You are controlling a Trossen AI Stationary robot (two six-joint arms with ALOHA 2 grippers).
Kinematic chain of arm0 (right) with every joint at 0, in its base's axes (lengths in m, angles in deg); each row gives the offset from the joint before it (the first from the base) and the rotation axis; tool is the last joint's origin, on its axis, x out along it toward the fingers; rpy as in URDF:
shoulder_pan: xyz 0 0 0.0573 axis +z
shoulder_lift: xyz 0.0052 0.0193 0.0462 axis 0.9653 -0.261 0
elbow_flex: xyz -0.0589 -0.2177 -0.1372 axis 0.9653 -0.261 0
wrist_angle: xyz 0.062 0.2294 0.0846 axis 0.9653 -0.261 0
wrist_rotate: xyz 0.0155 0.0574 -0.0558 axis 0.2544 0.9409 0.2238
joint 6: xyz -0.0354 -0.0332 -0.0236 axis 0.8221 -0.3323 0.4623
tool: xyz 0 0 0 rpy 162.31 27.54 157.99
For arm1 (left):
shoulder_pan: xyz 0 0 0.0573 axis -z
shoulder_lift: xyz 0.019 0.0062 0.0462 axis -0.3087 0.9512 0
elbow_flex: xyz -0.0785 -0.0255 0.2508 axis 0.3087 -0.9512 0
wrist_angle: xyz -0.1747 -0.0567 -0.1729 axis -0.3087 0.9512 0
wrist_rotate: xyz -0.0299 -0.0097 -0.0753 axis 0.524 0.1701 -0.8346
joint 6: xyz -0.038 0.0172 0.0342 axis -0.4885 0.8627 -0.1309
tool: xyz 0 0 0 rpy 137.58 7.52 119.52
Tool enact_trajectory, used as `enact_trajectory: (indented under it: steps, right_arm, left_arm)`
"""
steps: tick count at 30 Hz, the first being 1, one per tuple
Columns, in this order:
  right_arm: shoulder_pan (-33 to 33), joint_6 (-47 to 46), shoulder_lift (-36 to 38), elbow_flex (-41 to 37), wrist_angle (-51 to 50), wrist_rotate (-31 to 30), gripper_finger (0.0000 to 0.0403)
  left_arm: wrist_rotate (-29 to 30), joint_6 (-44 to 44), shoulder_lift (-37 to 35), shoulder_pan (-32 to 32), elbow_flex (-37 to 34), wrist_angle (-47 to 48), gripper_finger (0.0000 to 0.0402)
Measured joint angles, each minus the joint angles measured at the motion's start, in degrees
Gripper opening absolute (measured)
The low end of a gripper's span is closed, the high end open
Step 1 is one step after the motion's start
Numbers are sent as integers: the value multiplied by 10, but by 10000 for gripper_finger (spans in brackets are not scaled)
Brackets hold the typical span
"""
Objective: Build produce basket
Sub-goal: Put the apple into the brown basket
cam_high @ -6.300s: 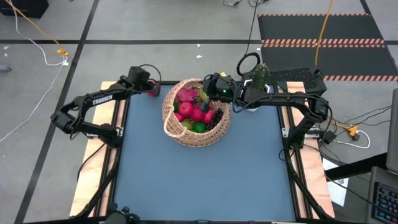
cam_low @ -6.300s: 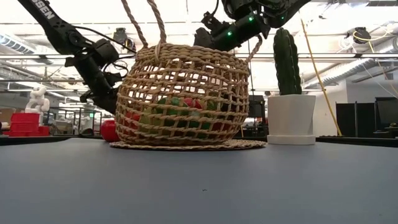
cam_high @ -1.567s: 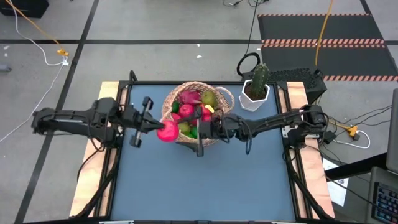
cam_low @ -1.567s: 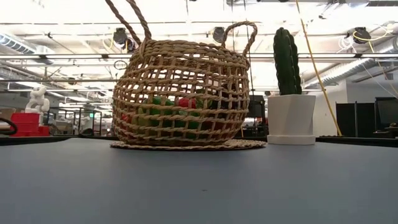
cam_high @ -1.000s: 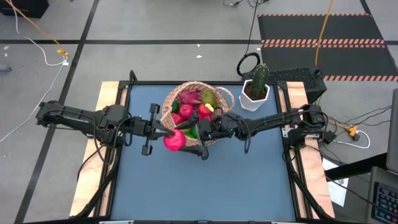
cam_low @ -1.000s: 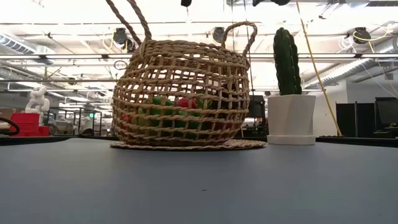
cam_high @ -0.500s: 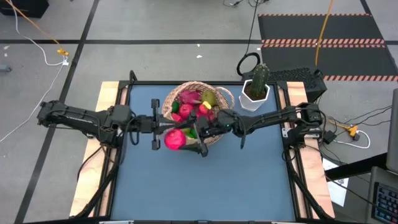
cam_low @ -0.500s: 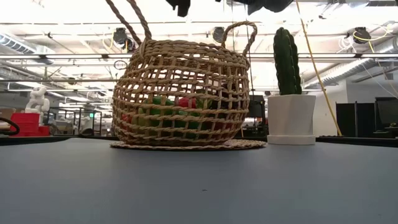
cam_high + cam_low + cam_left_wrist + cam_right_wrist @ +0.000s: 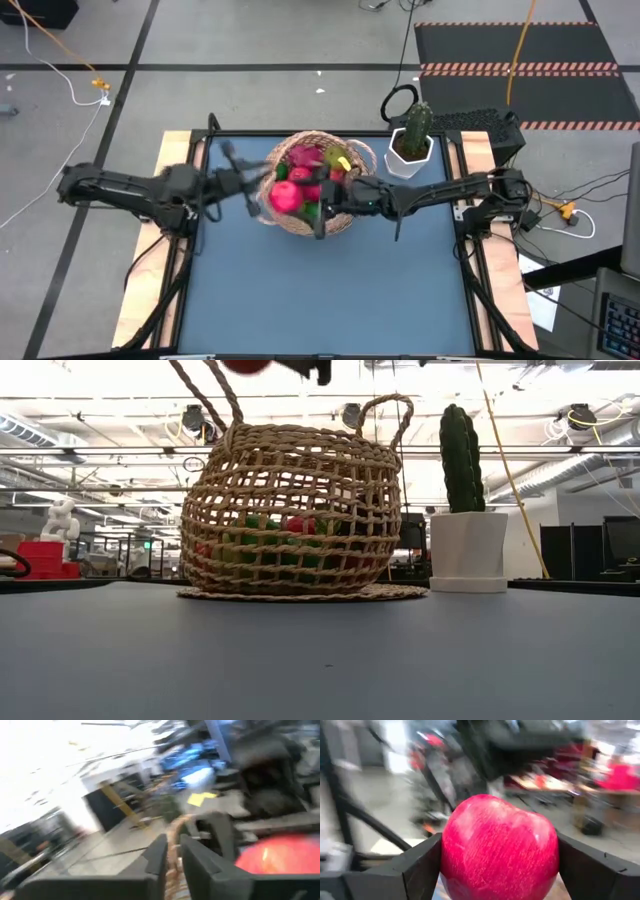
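The woven basket (image 9: 330, 160) stands at the table's far middle on its flat bottom, with several pieces of produce (image 9: 318, 172) inside. A red apple (image 9: 285, 197) hangs above the basket's left rim, and my right gripper (image 9: 292, 199) is shut on it. In the low view only the apple's underside (image 9: 246, 363) shows, above the basket (image 9: 290, 520). My left gripper (image 9: 245, 186) is blurred just left of the basket, its fingers (image 9: 159, 856) almost together. A tan wicker strand (image 9: 173, 837) shows in line with their narrow gap. My left gripper may touch the wicker strand (image 9: 173, 845); I cannot tell. My right gripper pinches the apple's two opposite sides (image 9: 451, 860) between its two fingers (image 9: 420, 867). The fingers lie level and come from the table's right. The apple is lifted clear, above the basket.
A white pot with a green cactus (image 9: 412, 140) stands at the far right, close to the basket. In the low view the cactus (image 9: 461, 460) stands right of the basket. The blue table top (image 9: 330, 290) stretches toward the near edge.
My right gripper has carried the apple toward the far edge, from in front of the basket's near left rim to above that rim. My left gripper has swung toward the far edge and turned about its wrist, now blurred. The basket has kept still.
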Motion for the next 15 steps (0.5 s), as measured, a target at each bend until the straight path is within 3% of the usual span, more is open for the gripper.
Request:
enact_trajectory:
  steps: [3, 6, 10, 12, 15]
  right_arm:
    - [0, 24, 11, -1, -46, -56, 328]
    - [6, 58, 31, -1, -71, -129, 328]
    - [8, 116, 43, 0, -122, -272, 329]
    - [-6, 119, 41, -1, -165, -292, 332]
    - [-26, 53, 41, -2, -229, -259, 345]
  left_arm:
    - [76, -26, -61, 11, 0, 58, 94]
    - [85, -87, -114, 13, 0, 138, 134]
    - [80, -203, -154, 12, -14, 218, 170]
    - [80, -240, -155, 15, -44, 223, 177]
    - [75, -265, -151, 27, -91, 235, 173]
